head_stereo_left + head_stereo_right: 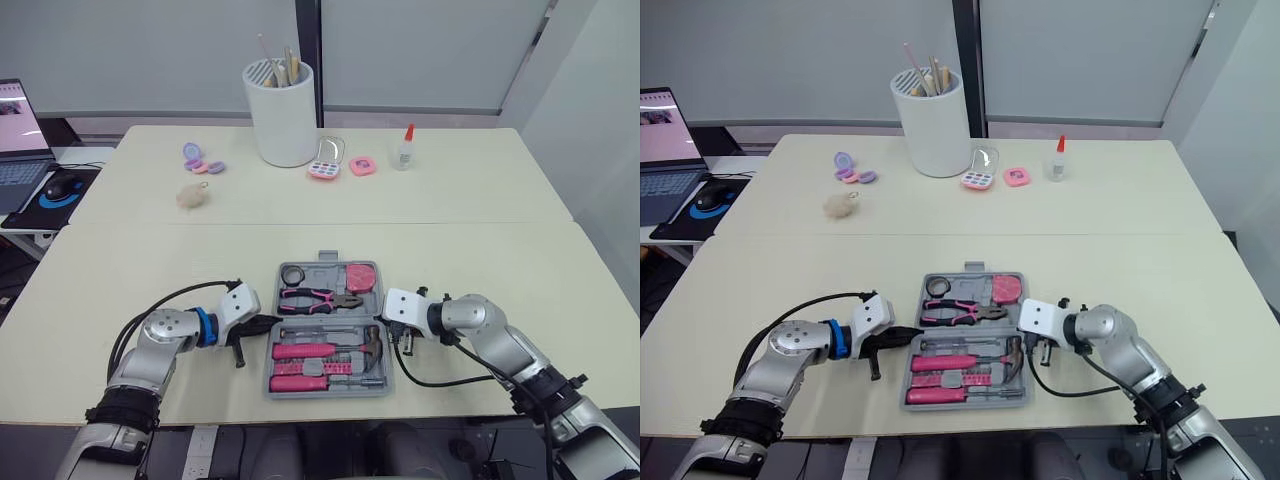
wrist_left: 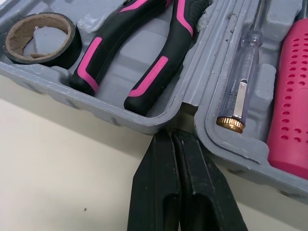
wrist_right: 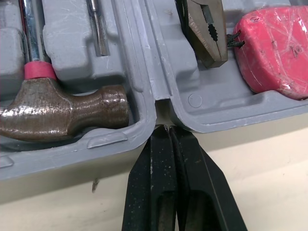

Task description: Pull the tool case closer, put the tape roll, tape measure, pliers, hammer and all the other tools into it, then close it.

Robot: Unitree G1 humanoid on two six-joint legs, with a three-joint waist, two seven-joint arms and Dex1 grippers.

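While left tool [image 2: 171, 137] and right tool [image 3: 166, 130], each closed, flank its hinge, the tool case [image 2: 115, 118] lies open.
Rigid, likely heavy; grip the far rim.

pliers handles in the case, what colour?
Black with pink inlays; the pliers show best in the left wrist view.

Grey tool case [image 1: 322, 266] lies open at lower centre, holding tape roll [image 1: 292, 274], pink-handled pliers [image 1: 320, 297], pink tape measure [image 1: 362, 276] and hammer [image 1: 373, 343].
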